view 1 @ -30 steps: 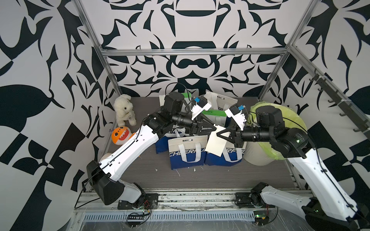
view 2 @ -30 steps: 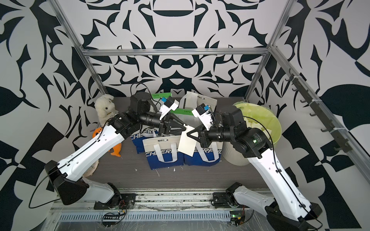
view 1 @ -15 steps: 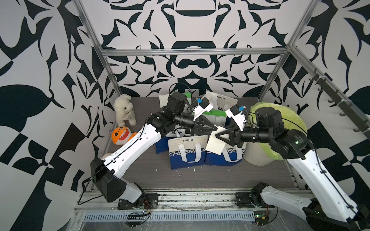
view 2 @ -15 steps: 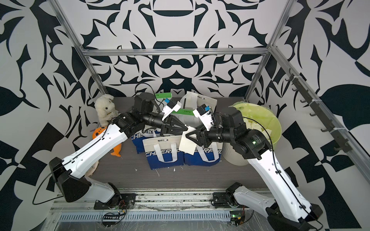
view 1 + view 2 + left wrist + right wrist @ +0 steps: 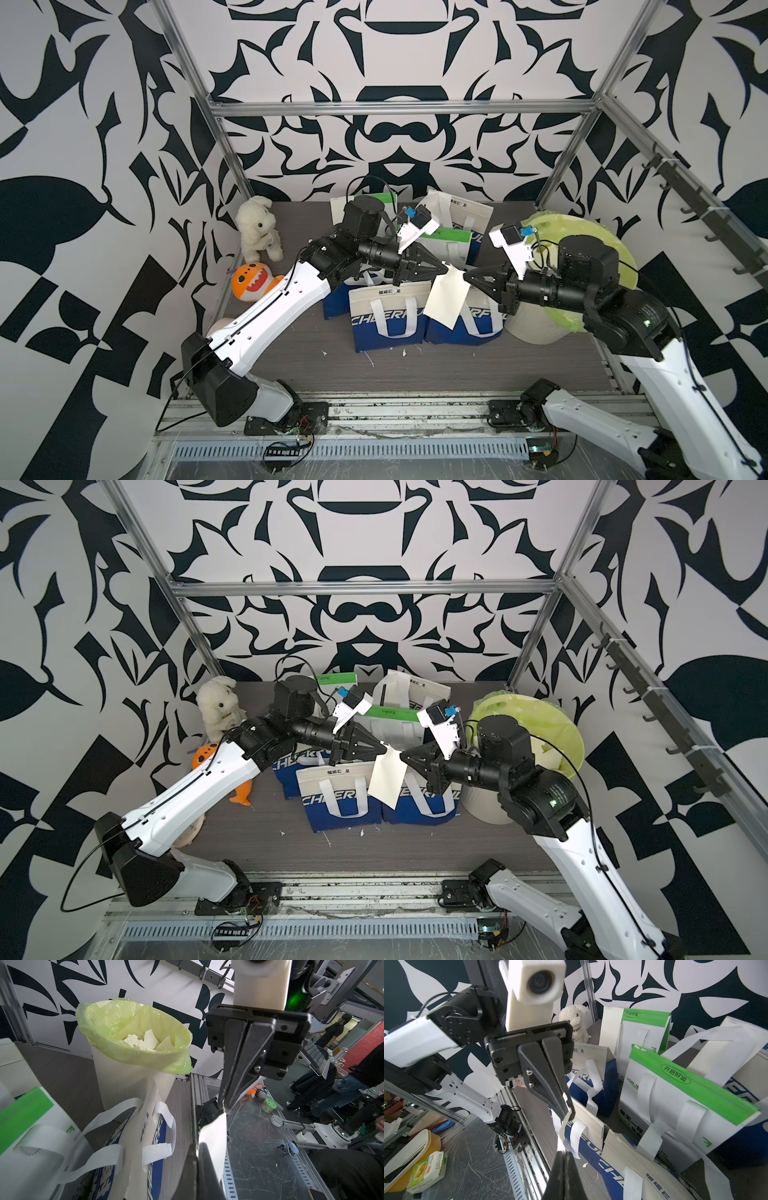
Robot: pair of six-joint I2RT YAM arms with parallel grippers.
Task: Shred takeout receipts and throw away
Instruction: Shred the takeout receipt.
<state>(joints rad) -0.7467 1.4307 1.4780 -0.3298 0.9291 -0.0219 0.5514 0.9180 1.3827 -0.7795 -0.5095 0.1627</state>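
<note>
Well, both arms meet in mid-air over the blue-and-white fabric tote bags that stand in the middle of the grey table. A plain cream-white paper receipt hangs between them, in one piece as far as I can see. The left gripper is clamped tight on the sheet's upper left corner. The right gripper is pinched just as tight on the upper right corner, so the two tips sit just beside each other. The slip dangles at a slant in front of the bags, clear of the table. Just right of the bags stands a round white bin lined with a pale green plastic bag. The left wrist view shows torn cream paper pieces lying inside it. At the far left sit a white plush dog and an orange plush shark.
</note>
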